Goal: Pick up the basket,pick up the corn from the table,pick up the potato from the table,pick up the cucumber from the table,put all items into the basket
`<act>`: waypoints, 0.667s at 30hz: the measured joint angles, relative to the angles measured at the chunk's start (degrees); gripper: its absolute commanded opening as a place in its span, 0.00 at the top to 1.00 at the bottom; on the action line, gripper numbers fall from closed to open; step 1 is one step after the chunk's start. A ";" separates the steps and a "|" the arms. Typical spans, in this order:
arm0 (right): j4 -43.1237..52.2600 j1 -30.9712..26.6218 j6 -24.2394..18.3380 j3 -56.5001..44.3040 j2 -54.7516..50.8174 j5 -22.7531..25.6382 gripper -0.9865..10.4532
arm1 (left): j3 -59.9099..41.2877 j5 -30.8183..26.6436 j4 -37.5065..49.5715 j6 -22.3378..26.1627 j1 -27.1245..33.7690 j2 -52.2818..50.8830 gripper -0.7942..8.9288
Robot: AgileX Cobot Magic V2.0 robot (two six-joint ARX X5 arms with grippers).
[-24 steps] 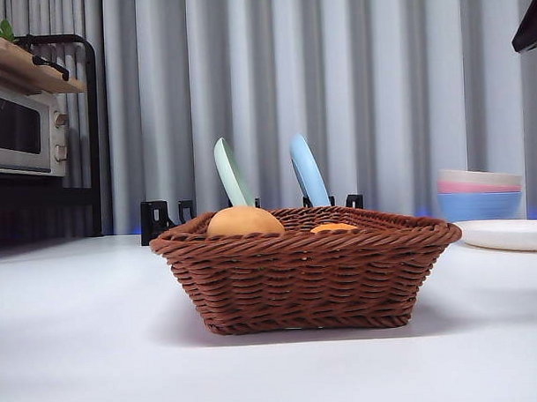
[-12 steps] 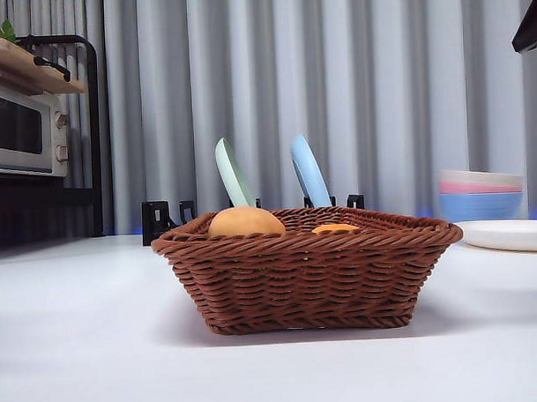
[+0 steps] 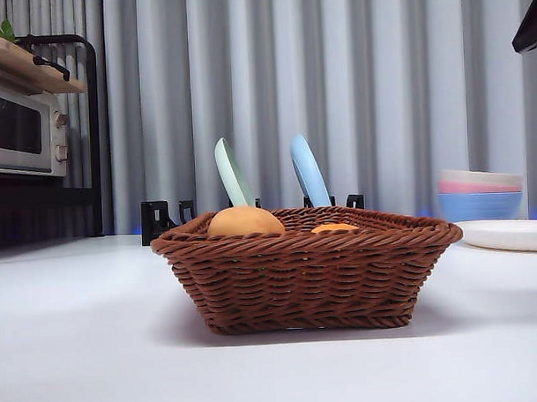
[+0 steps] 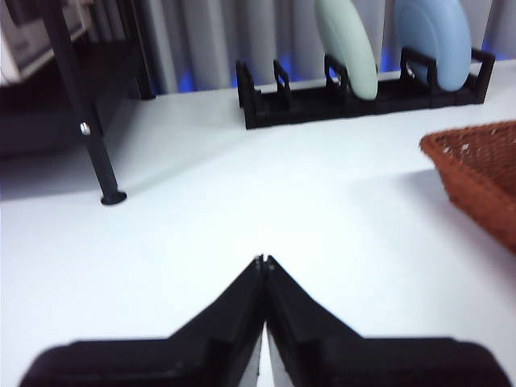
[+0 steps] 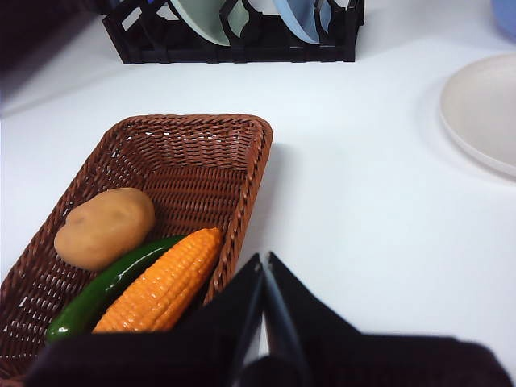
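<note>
Potato (image 5: 105, 226), cucumber (image 5: 109, 286), corn (image 5: 161, 284) lie in basket (image 5: 246, 193) (job looks done); left gripper (image 4: 264, 262), right gripper (image 5: 264, 262) pinched closed, empty, clear.

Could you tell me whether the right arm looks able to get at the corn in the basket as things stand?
Probably yes: the corn lies uncovered in the open basket, beside the cucumber, just ahead of the right gripper, whose jaws are shut.

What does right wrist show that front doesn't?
Only the right wrist view: the cucumber lying between potato and corn in the basket, and the right hand, shut, beside the basket's rim. Only the front view: the microwave. Both: basket, potato, corn, plate rack, white plate.
</note>
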 measured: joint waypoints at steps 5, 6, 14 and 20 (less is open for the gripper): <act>0.00 0.00 0.00 0.00 0.00 0.00 0.91 | -4.63 2.12 0.44 0.11 2.10 -2.82 0.92; 0.00 0.00 0.02 0.00 0.00 0.00 0.91 | -5.22 2.43 0.39 0.13 2.29 -3.26 0.92; -0.15 0.00 0.02 0.00 0.00 0.00 0.91 | -5.75 3.61 0.79 -0.02 2.75 -5.01 0.92; -0.15 0.00 0.00 0.00 0.00 0.00 0.91 | -5.75 3.61 0.81 -0.04 2.75 -5.03 0.92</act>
